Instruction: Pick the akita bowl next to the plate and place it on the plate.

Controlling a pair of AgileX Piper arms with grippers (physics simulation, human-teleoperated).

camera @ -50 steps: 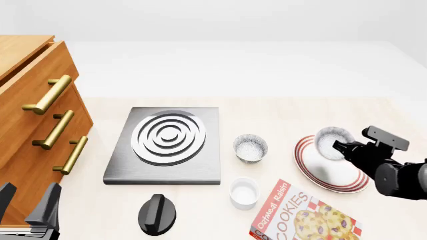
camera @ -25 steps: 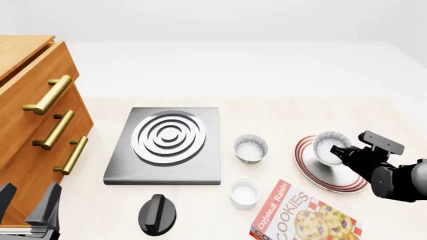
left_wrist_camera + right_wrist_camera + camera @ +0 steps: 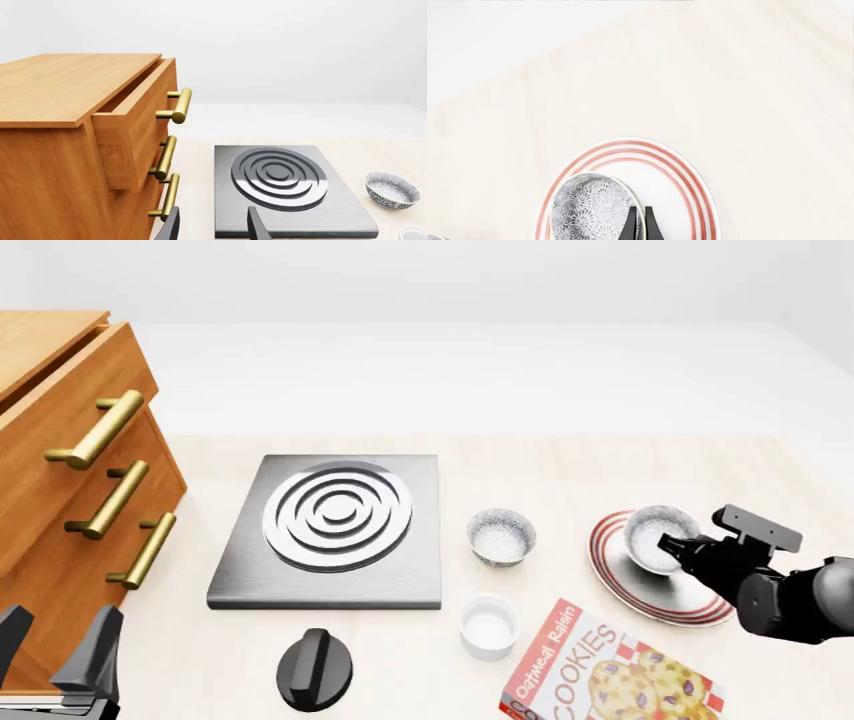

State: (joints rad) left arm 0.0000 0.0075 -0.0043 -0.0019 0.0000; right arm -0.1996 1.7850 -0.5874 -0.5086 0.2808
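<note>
The akita bowl (image 3: 658,537), speckled grey outside and white inside, is held by its rim in my right gripper (image 3: 679,544). It hangs low over the far part of the plate (image 3: 671,592), which is white with red rings. In the right wrist view the shut gripper (image 3: 640,223) pinches the bowl's (image 3: 592,206) edge over the plate (image 3: 662,186). I cannot tell whether the bowl touches the plate. My left gripper (image 3: 54,646) stands open at the near left by the cabinet, holding nothing, and it (image 3: 212,230) looks open in its own view too.
A look-alike speckled bowl (image 3: 502,536) sits between the grey stove plate (image 3: 334,530) and the plate. Nearer me are a white cup (image 3: 489,625), a cookies box (image 3: 607,672) and a black knob (image 3: 316,668). A wooden drawer cabinet (image 3: 67,490) fills the left.
My right gripper has come down and slightly nearer with the bowl, so the bowl sits lower over the plate. The left arm has not moved.
</note>
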